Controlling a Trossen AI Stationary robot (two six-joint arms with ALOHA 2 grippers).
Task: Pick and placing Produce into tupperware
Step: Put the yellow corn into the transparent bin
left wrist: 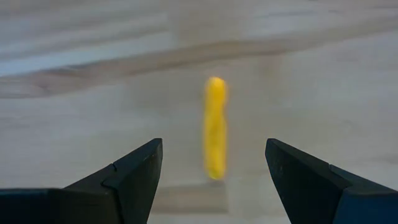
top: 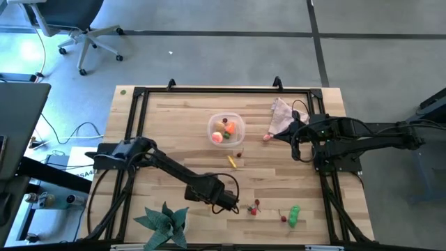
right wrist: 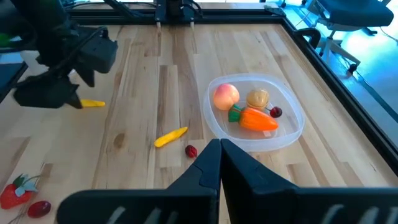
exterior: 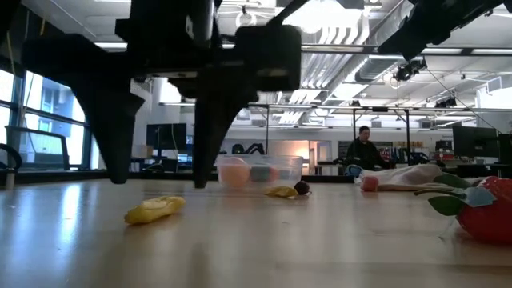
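**Inspector:** Nearest the lens, in the left wrist view: the left pincer (left wrist: 213, 171), fingers apart and empty, with a yellow stick (left wrist: 215, 126) lying on the counter (left wrist: 323, 81) in the gap between them, not yet touched.

**Clerk:** Where does that fall in the overhead view?

**Inspector:** Lower centre of the frame. The left pincer (top: 230, 203) hangs over the lower middle of the counter, well apart from the tupperware (top: 226, 129), which sits upper centre.

**Clerk:** Contents of the tupperware?

**Inspector:** By the right wrist view: a peach-coloured fruit (right wrist: 226, 96), a tan potato (right wrist: 257, 98), an orange carrot (right wrist: 256, 120) and a dark cherry (right wrist: 276, 112). A second yellow stick (right wrist: 170, 137) and a loose red cherry (right wrist: 191, 151) lie on the counter just beside it.

**Clerk:** The right arm?

**Inspector:** Waiting at the right of the overhead frame, beside the pinkish cloth (top: 281, 113). The right pincer (right wrist: 220, 163) has its fingers together, holding nothing.

**Clerk:** Step in hand?

**Inspector:** In my judgement, the pick of the yellow stick. The next move calls for a descent, closing across the stick's narrow width, then a carry up-frame to the tupperware. Several pieces remain out, including a green pepper (top: 294, 215) at lower right.
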